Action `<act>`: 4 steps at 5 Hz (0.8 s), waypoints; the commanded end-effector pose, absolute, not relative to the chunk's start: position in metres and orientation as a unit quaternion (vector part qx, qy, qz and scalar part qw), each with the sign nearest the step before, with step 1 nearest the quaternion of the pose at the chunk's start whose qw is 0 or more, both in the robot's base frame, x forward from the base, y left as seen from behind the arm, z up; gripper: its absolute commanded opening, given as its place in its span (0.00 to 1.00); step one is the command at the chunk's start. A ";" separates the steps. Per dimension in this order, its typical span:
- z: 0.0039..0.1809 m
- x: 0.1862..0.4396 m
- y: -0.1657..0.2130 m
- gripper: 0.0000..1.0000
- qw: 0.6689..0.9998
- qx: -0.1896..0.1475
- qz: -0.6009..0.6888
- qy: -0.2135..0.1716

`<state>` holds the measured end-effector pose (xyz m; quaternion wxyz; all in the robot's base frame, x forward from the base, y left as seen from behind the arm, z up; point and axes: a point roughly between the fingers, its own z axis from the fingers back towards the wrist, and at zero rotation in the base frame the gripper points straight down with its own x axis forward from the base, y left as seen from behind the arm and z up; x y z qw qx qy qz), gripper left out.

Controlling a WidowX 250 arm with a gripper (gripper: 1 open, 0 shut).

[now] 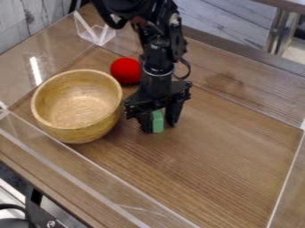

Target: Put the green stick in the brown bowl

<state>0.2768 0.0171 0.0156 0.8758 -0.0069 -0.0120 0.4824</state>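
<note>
Wood-grain bench [226, 169] fills the near part of the view, walled by a low clear barrier whose front edge crosses the bottom left corner. Nothing lies on that near stretch, which leaves me room to work without knocking anything.

A little farther in, on the left, sits the brown bowl [77, 105], upright and empty, its thick rim open to the ceiling. That is where the load has to end up, and it stands close enough that only a short carry should be needed.

Just to its right is my claw [155, 118], pointing straight down at the bench. Its two dark fingers are drawn in around the green stick [155, 122], one on each side, with a sliver of green showing between them low down. I judge that I am pinching the stick across its narrow width, though I cannot tell whether the hold is already firm. Coming from above makes sense: the bar lies flat, so its side edges are the only faces I can catch. The stick is on the bench, beside the bowl, apart from it.

Behind the claw, near the bowl's far rim, rests the red ball-shaped toy [125, 69], not my concern. Farthest back, a small clear stand [94, 29] sits by the rear wall.
</note>
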 end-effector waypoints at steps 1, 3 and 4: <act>0.032 0.287 0.016 0.00 0.887 0.001 0.462 -0.022; 0.032 0.297 0.017 1.00 0.897 0.015 0.442 -0.009; 0.048 0.297 0.012 1.00 0.887 0.018 0.461 -0.008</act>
